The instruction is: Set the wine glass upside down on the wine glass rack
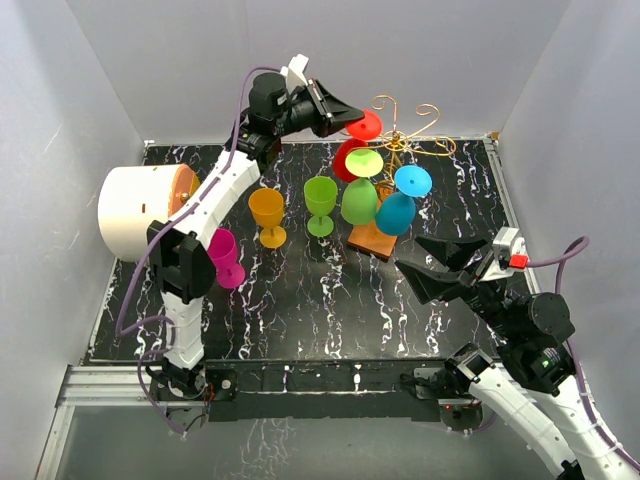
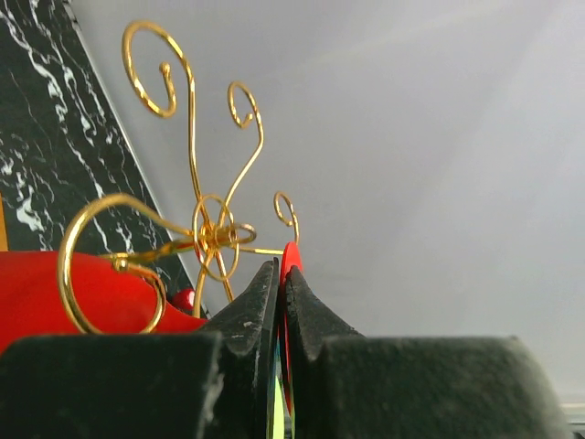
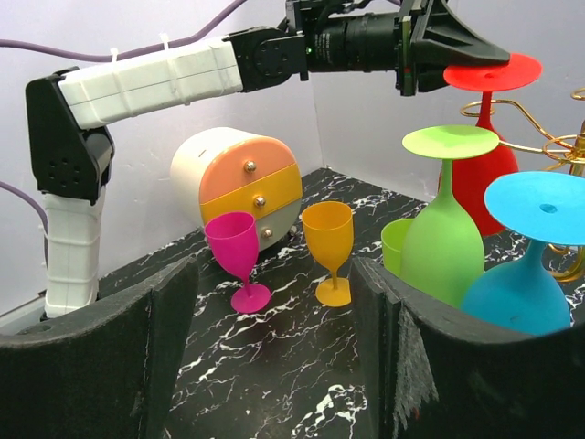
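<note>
Left wrist — tool (image 2: pixel 281 274) mostly hides wine glass foot (image 2: pixel 291 252).

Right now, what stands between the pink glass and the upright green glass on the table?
An orange wine glass stands between the pink glass and the upright green glass; the top view shows it best.

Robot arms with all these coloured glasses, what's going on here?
The left gripper is pinching a red wine glass by its foot, upside down, at the gold wine glass rack. A green glass and a blue glass already hang there upside down. The right gripper is open with nothing in it, off to the side. An orange glass, a second green glass and a pink glass stand upright on the table.
</note>
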